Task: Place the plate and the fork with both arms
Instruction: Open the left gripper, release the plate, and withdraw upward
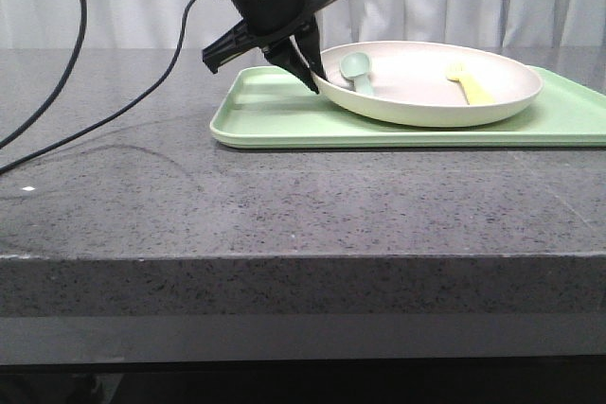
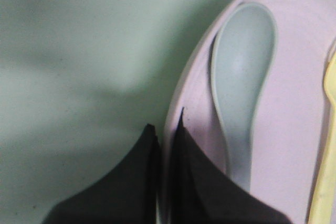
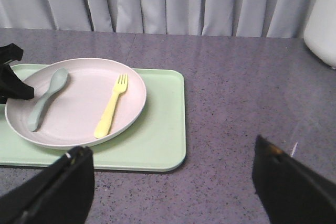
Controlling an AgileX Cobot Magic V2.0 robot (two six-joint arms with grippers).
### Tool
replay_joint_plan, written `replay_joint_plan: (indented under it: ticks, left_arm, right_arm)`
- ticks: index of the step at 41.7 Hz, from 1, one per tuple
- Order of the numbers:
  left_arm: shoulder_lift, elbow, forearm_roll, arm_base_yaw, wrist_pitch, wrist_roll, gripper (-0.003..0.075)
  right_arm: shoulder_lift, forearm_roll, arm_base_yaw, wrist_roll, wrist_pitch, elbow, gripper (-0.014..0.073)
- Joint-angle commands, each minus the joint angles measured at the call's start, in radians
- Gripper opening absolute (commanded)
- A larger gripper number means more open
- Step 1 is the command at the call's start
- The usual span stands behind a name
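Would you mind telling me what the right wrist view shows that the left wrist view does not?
Only the right wrist view shows the whole plate, the full fork, the tray edge on the grey table, curtains, and the open right gripper held apart from them. Only the left wrist view shows the left gripper closed on the plate's rim. Both show the plate, spoon and fork.

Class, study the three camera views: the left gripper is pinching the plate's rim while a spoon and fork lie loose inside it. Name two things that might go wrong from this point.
1. The left gripper clamps only the left edge of the plate, so on lifting, the plate may tilt or slip free onto the tray.
2. The spoon and fork lie loose in the plate, so a tilt could slide them out.
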Motion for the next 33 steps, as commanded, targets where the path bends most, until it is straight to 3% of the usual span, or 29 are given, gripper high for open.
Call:
replay_joint_plan:
  ticks: [1, 8, 19, 29, 33]
  left_arm:
    - [-0.072, -0.033, -0.019, -0.012, -0.044, -0.019, -0.0017]
    - [-0.072, -0.033, -0.023, -0.013, -0.021, -0.017, 0.0038]
    - [-0.076, -0.033, -0.016, -0.019, -0.006, 0.003, 0.0312]
    - [-0.162, -0.031, 0.077, -0.034, 0.134, 0.254, 0.0316]
    - [-0.234, -0.004, 0.150, -0.053, 0.178, 0.293, 0.0316]
  right_arm:
    - [0.015, -0.011, -0.003, -0.005, -0.077, -0.032, 0.0633]
    - [0.015, -0.011, -0.003, -0.005, -0.077, -0.032, 0.0633]
    - [0.015, -0.011, -0.003, -0.005, -0.077, -0.032, 0.0633]
    - [0.015, -0.011, -0.003, -0.005, -0.077, -0.032, 0.0633]
    - [0.015, -0.011, -0.003, -0.005, -0.077, -0.032, 0.0633]
